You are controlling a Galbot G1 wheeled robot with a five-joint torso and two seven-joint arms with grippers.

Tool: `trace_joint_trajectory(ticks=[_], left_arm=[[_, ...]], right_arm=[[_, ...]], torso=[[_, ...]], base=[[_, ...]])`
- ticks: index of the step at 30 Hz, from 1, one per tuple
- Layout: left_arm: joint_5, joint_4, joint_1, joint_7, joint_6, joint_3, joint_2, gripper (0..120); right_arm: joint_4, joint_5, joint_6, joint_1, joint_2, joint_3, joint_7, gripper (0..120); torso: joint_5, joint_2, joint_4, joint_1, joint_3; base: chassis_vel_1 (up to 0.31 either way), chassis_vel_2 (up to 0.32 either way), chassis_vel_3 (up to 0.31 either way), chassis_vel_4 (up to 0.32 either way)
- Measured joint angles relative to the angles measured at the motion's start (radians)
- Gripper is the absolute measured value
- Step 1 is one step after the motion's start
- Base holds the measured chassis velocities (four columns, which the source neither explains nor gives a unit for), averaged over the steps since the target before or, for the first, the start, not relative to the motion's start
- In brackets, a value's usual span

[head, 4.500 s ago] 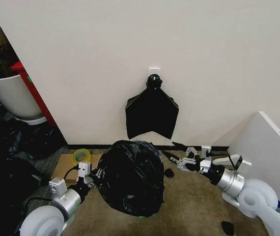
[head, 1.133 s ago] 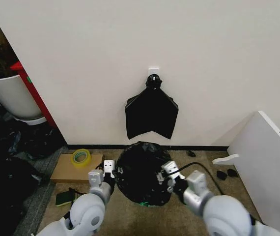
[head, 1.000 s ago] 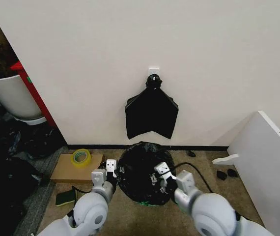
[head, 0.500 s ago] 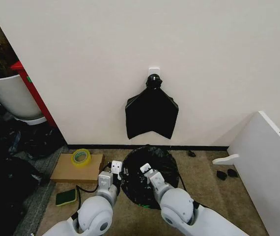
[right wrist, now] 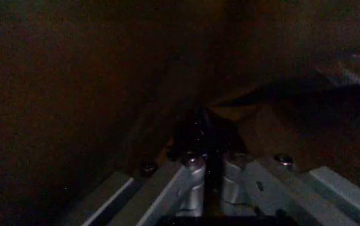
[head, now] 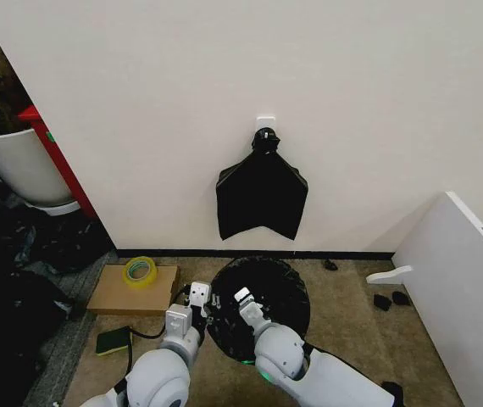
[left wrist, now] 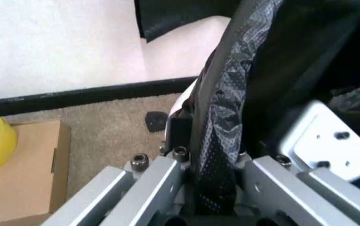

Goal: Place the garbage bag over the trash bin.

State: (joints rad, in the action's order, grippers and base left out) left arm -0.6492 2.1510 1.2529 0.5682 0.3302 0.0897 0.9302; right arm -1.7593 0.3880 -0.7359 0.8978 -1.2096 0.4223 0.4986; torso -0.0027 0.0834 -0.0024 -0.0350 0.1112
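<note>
Both arms reach forward, left end effector (head: pixel 205 298) and right end effector (head: pixel 243 298) seemingly clamped

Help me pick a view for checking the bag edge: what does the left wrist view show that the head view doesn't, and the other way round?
Left wrist view only: up close, the left gripper has its fingers closed on a strip of the garbage bag, with the trash bin as a white sliver beside it.

Head view only: the bag's open mouth from above, the right gripper at it, the fan-shaped bundle of bags on the wall, and the white pot.

Both: the bag, the tape roll on the cardboard box, the carpet, the baseboard.
</note>
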Motion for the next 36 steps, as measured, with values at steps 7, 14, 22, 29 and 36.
trace_joint_trajectory(ticks=[7, 14, 22, 29, 36], left_arm=[[0.023, 0.017, 0.024, -0.015, -0.009, -0.008, -0.007, 0], [0.024, 0.029, 0.036, -0.022, -0.011, -0.019, -0.010, 0], [0.033, 0.054, 0.064, -0.033, -0.014, -0.031, -0.016, 0], [0.028, 0.065, 0.072, -0.036, -0.017, -0.042, -0.016, 0], [0.027, 0.083, 0.094, -0.047, -0.025, -0.052, -0.026, 0]], right_arm=[[0.052, -0.029, 0.002, -0.037, 0.006, -0.010, 0.006, 0], [0.039, -0.027, 0.002, -0.012, 0.026, 0.037, -0.002, 0], [0.070, -0.003, 0.004, -0.059, 0.013, 0.007, 0.000, 0], [0.062, -0.015, 0.003, -0.027, 0.019, 0.039, -0.012, 0], [0.086, -0.015, 0.005, -0.059, -0.006, 0.017, -0.018, 0]], torso=[[0.0001, 0.000, 0.0002, 0.000, 0.000], [0.0000, 0.000, -0.0001, 0.000, 0.000], [0.0001, 0.000, 0.0002, 0.000, 0.000], [0.0001, 0.000, 0.0000, 0.000, 0.000], [0.0001, 0.000, 0.0004, 0.000, 0.000]], base=[[0.000, 0.000, 0.000, 0.000], [0.000, 0.000, 0.000, 0.000], [0.000, 0.000, 0.000, 0.000], [0.000, 0.000, 0.000, 0.000], [0.000, 0.000, 0.000, 0.000]])
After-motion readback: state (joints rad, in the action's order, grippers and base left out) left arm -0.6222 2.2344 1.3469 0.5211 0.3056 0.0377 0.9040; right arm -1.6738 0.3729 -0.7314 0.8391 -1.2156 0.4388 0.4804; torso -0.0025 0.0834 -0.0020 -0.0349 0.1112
